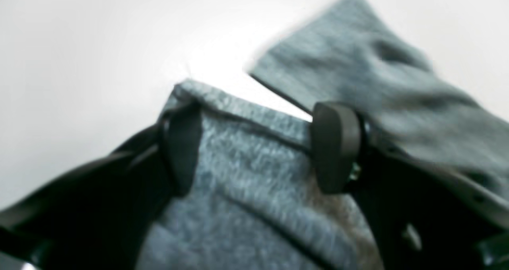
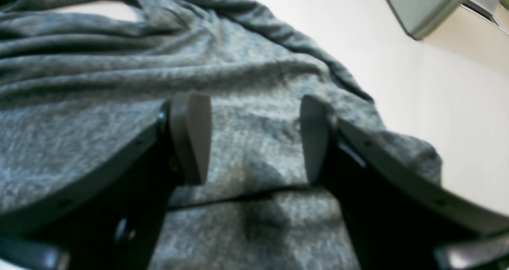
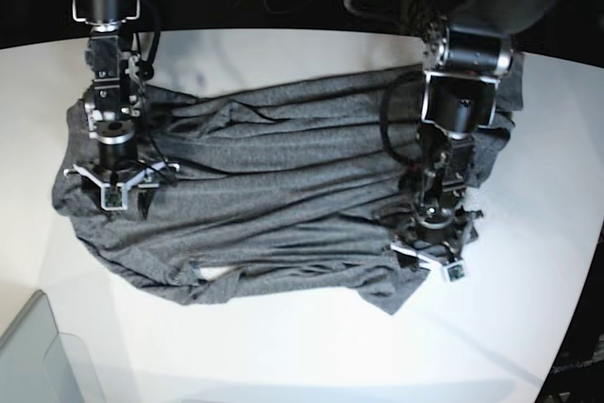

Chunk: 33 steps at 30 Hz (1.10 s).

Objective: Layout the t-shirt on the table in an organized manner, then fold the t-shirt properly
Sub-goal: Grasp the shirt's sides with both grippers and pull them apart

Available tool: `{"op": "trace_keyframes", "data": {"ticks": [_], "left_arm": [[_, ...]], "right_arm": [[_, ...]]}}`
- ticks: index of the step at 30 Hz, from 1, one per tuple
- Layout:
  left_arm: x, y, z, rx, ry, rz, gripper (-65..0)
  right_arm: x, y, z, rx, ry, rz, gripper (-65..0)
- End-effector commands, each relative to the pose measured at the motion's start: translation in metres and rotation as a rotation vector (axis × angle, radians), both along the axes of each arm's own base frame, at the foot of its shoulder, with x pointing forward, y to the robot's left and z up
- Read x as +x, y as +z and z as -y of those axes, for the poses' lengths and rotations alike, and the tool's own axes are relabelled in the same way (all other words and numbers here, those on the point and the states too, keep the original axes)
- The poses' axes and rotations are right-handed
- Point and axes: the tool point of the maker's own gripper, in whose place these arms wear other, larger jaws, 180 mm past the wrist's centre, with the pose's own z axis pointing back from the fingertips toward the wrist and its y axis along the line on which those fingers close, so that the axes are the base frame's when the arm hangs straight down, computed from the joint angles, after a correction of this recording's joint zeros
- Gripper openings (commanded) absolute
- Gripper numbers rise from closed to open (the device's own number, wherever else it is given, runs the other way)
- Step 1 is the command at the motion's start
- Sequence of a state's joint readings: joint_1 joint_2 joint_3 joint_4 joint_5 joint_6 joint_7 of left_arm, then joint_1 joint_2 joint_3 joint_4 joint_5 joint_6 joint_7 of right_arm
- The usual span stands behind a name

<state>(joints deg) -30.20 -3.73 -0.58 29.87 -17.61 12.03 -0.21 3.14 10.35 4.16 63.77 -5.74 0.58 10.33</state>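
Jaws: both pairs stand apart with nothing pinched; the left gripper (image 1: pixel 258 146) has a hemmed edge of cloth lying between its pads, the right gripper (image 2: pixel 254 138) straddles flat fabric beside a seam.
Shirt: the shirt (image 3: pixel 283 195) lies spread sideways across the middle of the table (image 3: pixel 311 356), wrinkled in long ridges, with a small gap of white showing near its edge closest to the camera.
Stage: layout looks unfinished (my reading); the cloth is roughly open but bunched, and one corner below the left gripper is turned under.
Left gripper place: low over the shirt's end at the base view's right, toward the tabletop's curved edge.
Right gripper place: over the shirt's other end, at the base view's left, toward the tabletop's left edge.
Grip advice: close each pair on a hem or seam rather than on mid-panel cloth, so one layer does not slip out.
Pull advice: draw the two ends apart together and keep them low, letting the ridges run out flat.
Risk: lifting high would likely drag the whole shirt and bunch it again.
Bin: a translucent bin (image 3: pixel 38 356) sits at the near left corner, well apart from the shirt.
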Motion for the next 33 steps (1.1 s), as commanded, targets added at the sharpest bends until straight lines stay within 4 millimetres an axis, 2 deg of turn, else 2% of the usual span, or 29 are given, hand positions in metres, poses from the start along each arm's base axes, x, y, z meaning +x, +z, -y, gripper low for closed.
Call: {"op": "trace_keyframes", "data": {"ticks": [1,5,11,15,17,20,22,25,27,29,31,33], "left_arm": [[0.001,0.0,-0.017,0.016,0.037,-0.005,-22.3],[0.007,0.009,-0.042,0.089,0.074,0.059,-22.3],[0.037,0.048,-0.045,0.104,0.08,0.155,-22.2],[0.057,0.077,-0.045,0.102,0.083,0.212,-22.2],[0.062,0.083,-0.044,0.097,0.085,0.223,-22.2],[0.062,0.083,-0.044,0.093,0.087,0.223,-22.2],[0.063,0.088,-0.041,0.087,0.083,0.242,-22.2],[0.046,0.07,-0.035,0.07,0.068,0.214,-22.2],[0.036,0.069,-0.028,0.043,0.047,0.206,-22.2],[0.022,0.069,-0.019,0.015,0.022,0.195,-22.2],[0.012,0.077,-0.01,-0.009,-0.005,0.203,-22.2],[-0.005,0.082,0.002,-0.04,-0.035,0.185,-22.3]], "right_arm": [[0.009,0.02,0.008,-0.017,-0.008,0.065,-28.9],[-0.004,0.012,0.023,-0.019,-0.046,0.043,-28.9],[-0.028,-0.011,0.023,-0.019,-0.046,-0.022,-28.9],[-0.038,-0.02,0.024,-0.023,-0.046,-0.048,-28.9],[-0.039,-0.018,0.032,-0.043,-0.047,-0.05,-28.9],[-0.034,-0.009,0.034,-0.047,-0.045,-0.027,-28.9],[-0.027,0.01,0.038,-0.055,-0.054,0.023,-28.9],[-0.017,0.039,0.036,-0.066,-0.047,0.099,-29.0],[-0.008,0.051,0.027,-0.063,-0.022,0.131,-29.0],[0.002,0.048,0.016,-0.028,0.018,0.091,-29.2],[0.013,0.039,-0.002,0.028,0.069,0.02,-29.6],[0.027,0.032,-0.023,0.076,0.123,-0.057,-33.9]]}}
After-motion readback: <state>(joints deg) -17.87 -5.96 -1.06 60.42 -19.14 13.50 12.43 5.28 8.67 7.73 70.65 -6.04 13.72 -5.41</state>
